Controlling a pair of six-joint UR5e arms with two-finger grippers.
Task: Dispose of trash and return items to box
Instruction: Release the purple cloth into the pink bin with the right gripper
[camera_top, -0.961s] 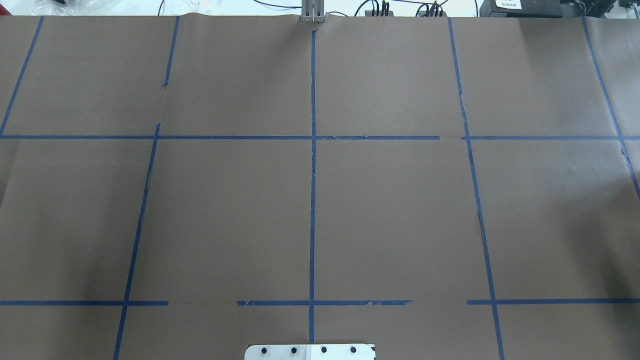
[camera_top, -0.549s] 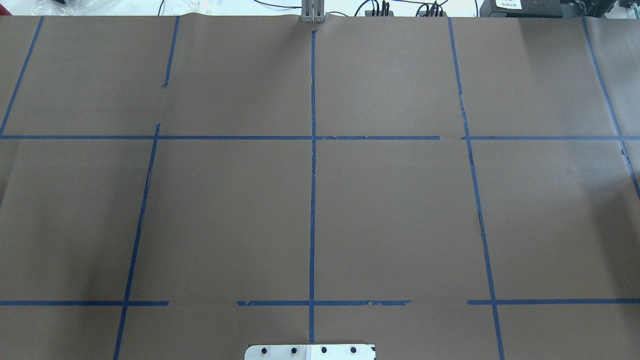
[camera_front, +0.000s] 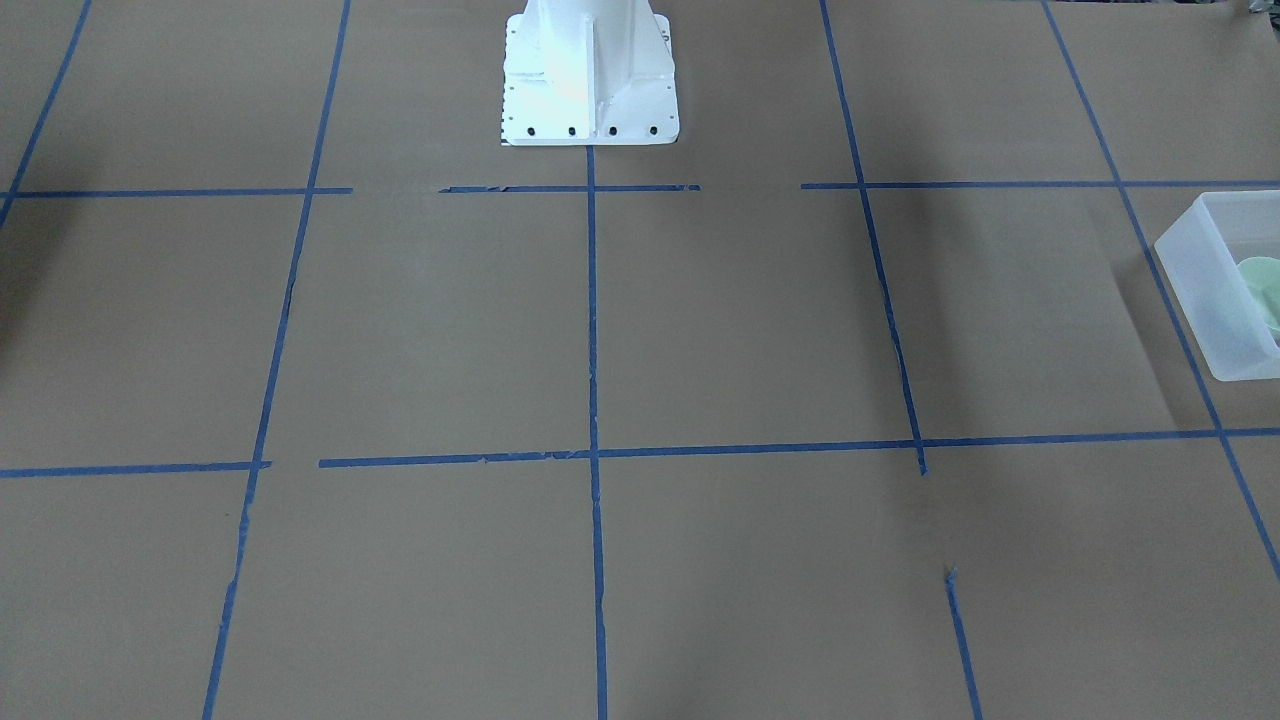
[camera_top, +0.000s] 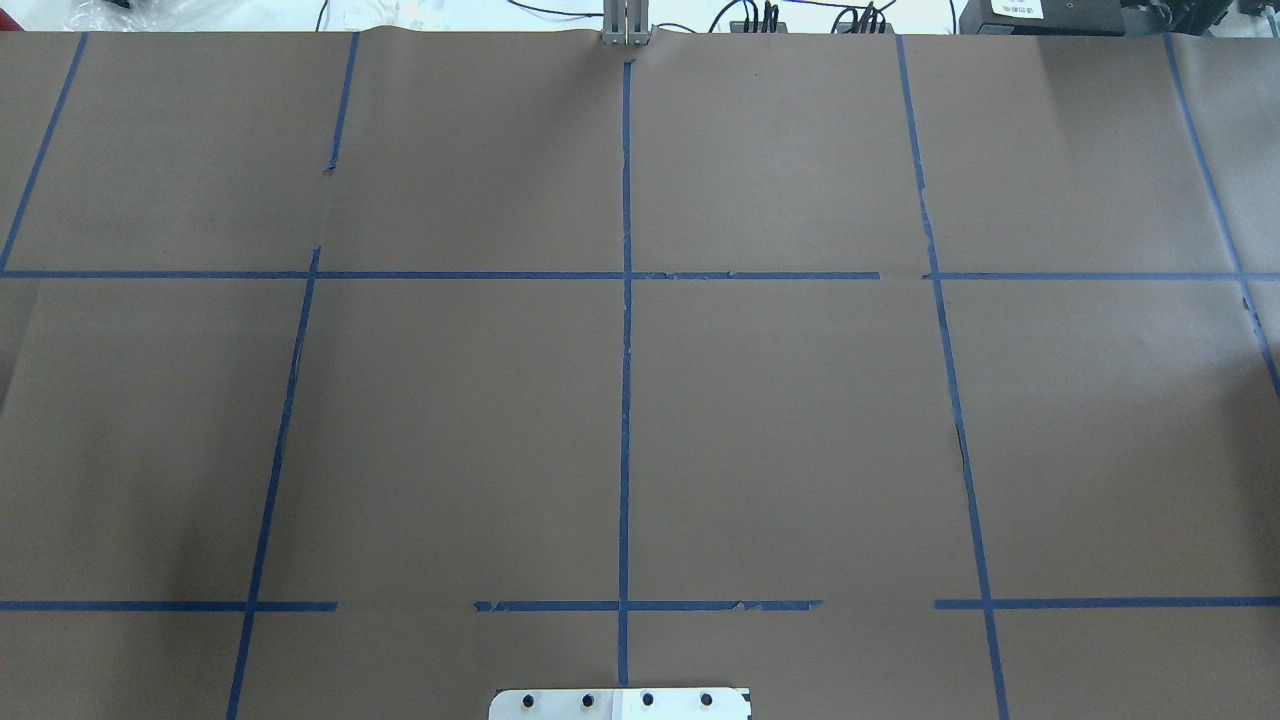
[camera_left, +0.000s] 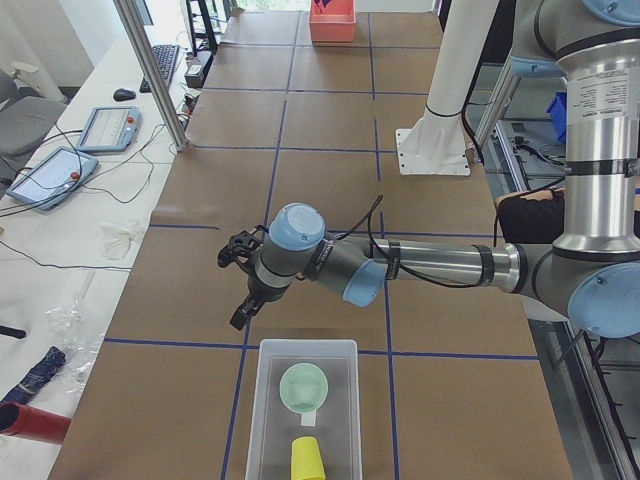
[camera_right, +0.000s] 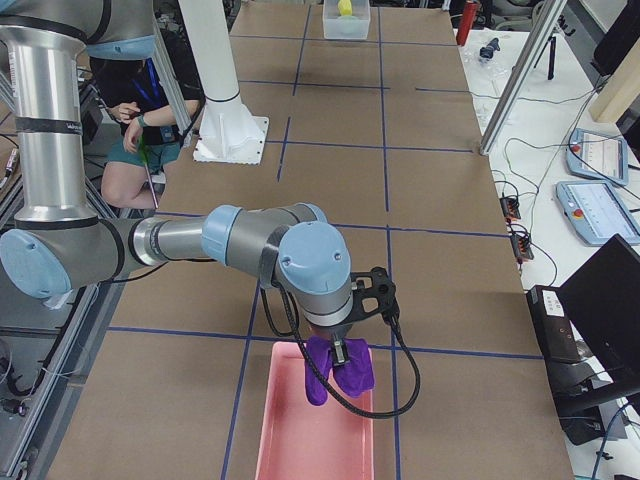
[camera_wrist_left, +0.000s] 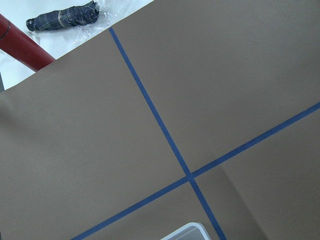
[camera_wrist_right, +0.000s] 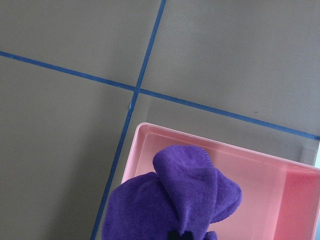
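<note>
The frosted-white box (camera_left: 305, 412) stands near the table's left end and holds the mint-green bowl (camera_left: 303, 385) and the yellow cup (camera_left: 307, 460). The box's edge (camera_front: 1215, 290) with the bowl (camera_front: 1262, 285) also shows in the front view. My left gripper (camera_left: 237, 290) hovers just beyond the box's far end; I cannot tell if it is open or shut. My right gripper (camera_right: 343, 350) is shut on a purple cloth (camera_wrist_right: 170, 200) and holds it over a pink bin (camera_wrist_right: 200, 142) at the table's right end. The cloth (camera_right: 340, 378) hangs above the bin (camera_right: 315, 430).
The robot's white base (camera_front: 590, 75) stands at the table's middle edge. Blue tape lines (camera_top: 625, 350) cross the brown paper. Tablets (camera_left: 55, 175) and cables lie beyond the table's far side. A red tube (camera_wrist_left: 22, 47) and a folded umbrella (camera_wrist_left: 62, 17) lie off the paper.
</note>
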